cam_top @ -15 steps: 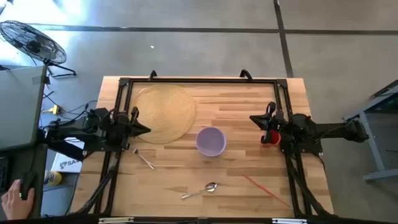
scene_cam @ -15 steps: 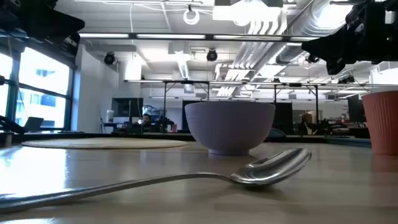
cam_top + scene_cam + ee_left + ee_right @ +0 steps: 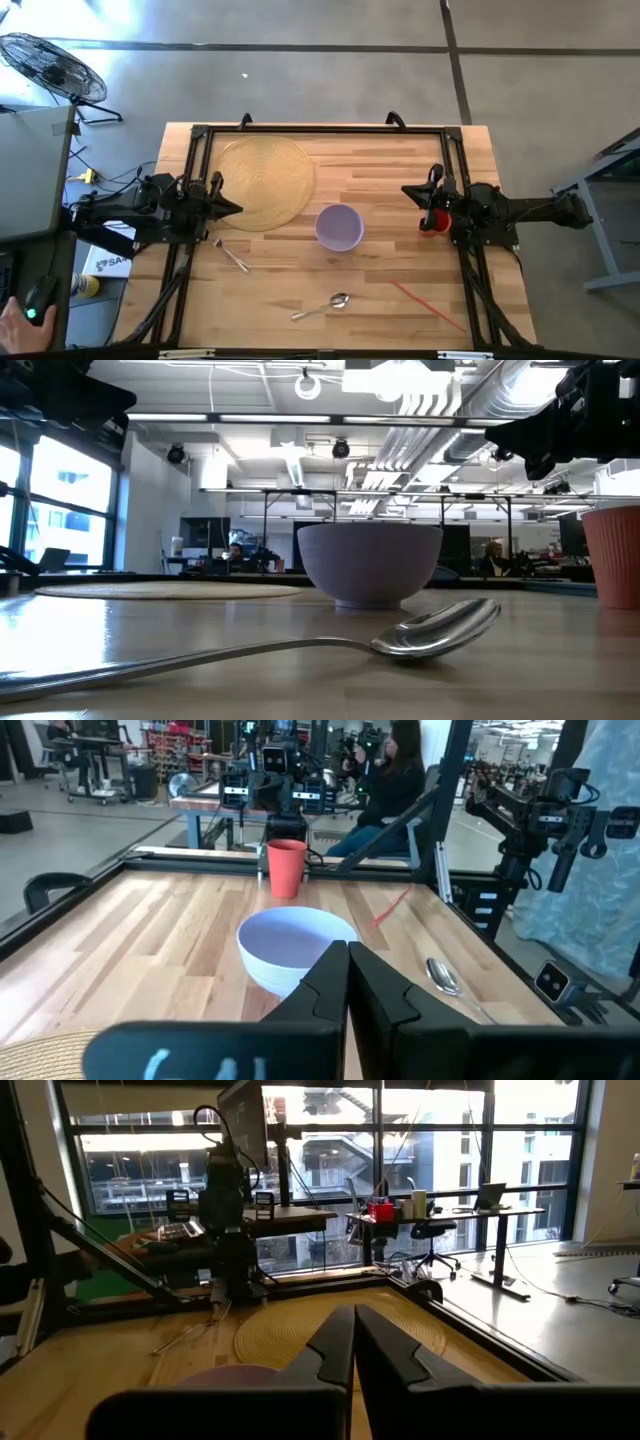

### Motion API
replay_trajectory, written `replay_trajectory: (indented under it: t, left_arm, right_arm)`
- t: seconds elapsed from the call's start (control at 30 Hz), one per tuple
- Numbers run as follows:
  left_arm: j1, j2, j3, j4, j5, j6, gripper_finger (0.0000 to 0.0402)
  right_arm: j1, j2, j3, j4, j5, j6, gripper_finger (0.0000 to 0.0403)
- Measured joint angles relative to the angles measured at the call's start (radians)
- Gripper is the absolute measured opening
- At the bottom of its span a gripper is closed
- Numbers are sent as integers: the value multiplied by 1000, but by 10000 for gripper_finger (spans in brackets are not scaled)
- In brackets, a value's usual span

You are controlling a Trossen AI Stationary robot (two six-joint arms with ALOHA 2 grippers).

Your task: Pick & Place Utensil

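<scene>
From above, the left gripper (image 3: 232,208) waits at the left edge of the table with its tip over the rim of the woven placemat (image 3: 262,181), and the right gripper (image 3: 409,190) waits at the right edge just beside the red cup (image 3: 433,221); neither holds anything. The spoon (image 3: 322,305) lies well apart from both, toward the near edge, on the near side of the lavender bowl (image 3: 339,227); a fork (image 3: 234,256) sits closer to the left gripper, and a red stick (image 3: 425,303) lies nearer the right one. At table height the spoon (image 3: 300,645) rests flat with its bowl end toward the lavender bowl (image 3: 370,563), close to it but not touching, and the red cup (image 3: 613,553) stands at the side. In the left wrist view the left gripper (image 3: 347,982) shows its 2 fingers pressed together, pinched to a slit, with the lavender bowl (image 3: 295,947) straight ahead and the spoon (image 3: 444,977) to the right of it. In the right wrist view the right gripper (image 3: 354,1342) is likewise closed tight and empty, facing the woven placemat (image 3: 330,1330). The step in hand looks like the first reach. Risks I judge: with 3 slim items out, the wrong one may be grabbed; a low spoon may skid from closing fingers; a direct reach could clip the bowl.
</scene>
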Motion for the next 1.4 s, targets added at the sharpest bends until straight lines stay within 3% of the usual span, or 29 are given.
replay_trajectory:
  t: [0.33,0.53,1.4]
  left_arm:
    - [0,14,-48,160,-59,7,1]
    - [0,88,-68,261,-112,-38,1]
    - [0,884,-71,1013,-132,-143,1]
  right_arm:
    - [0,0,0,0,0,0,7]
    - [0,0,0,0,0,0,9]
    - [0,0,0,0,0,0,4]
